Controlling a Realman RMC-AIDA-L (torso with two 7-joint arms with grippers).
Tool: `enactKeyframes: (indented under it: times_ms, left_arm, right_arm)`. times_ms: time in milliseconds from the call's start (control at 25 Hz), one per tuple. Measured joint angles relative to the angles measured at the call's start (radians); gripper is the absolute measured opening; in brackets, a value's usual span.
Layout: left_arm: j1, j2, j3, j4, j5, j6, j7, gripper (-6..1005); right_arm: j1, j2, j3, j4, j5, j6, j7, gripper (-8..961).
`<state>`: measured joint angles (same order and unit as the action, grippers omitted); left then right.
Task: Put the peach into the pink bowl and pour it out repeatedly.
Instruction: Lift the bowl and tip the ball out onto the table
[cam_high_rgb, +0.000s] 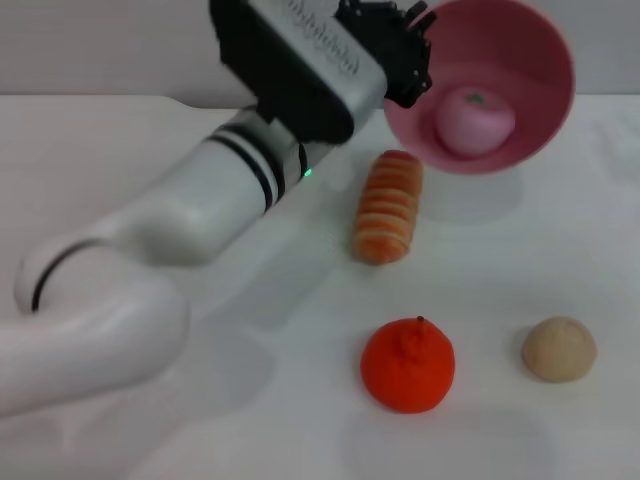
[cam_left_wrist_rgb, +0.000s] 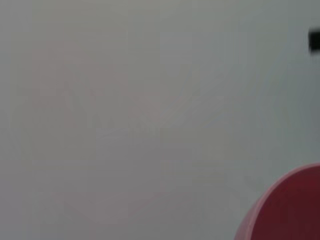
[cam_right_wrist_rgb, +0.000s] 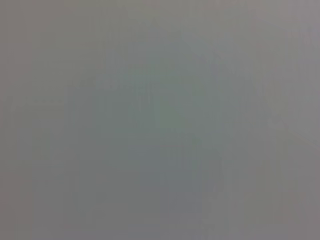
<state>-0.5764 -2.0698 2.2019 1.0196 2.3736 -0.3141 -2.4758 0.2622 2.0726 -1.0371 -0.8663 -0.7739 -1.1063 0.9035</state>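
Observation:
My left gripper (cam_high_rgb: 415, 62) is raised above the back of the table and is shut on the left rim of the pink bowl (cam_high_rgb: 530, 60). The bowl hangs in the air, tipped with its opening facing me. The pale-pink peach (cam_high_rgb: 474, 121) rests inside against the bowl's lower wall, its stem showing on top. A curved piece of the pink bowl (cam_left_wrist_rgb: 290, 210) also shows in a corner of the left wrist view. The right gripper is out of sight, and the right wrist view shows only a plain grey surface.
On the white table lie a striped orange bread roll (cam_high_rgb: 388, 206) just below the bowl, a bright orange tangerine (cam_high_rgb: 407, 364) near the front, and a beige round bun (cam_high_rgb: 559, 349) to its right. My left arm (cam_high_rgb: 200, 220) crosses the table's left half.

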Motion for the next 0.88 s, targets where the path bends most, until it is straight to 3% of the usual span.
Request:
enactKeyframes:
  times_ms: [200,680,880]
  left_arm:
    - [0.042,0.001,0.082,-0.021,0.002,-0.201,0.0,44]
    - [0.055,0.002,0.11,-0.026,0.013,-0.257,0.012,44]
    - [0.076,0.002,0.139,-0.03,0.015,-0.357,0.021,44]
  right_arm:
    - [0.0,0.002,-0.003,0.002,0.001,-0.016,0.002,393]
    - [0.0,0.004,-0.016,0.007,0.002,-0.028,0.007,393]
    - [-0.001,0.004,-0.015,0.012,0.002,-0.037,0.007,394]
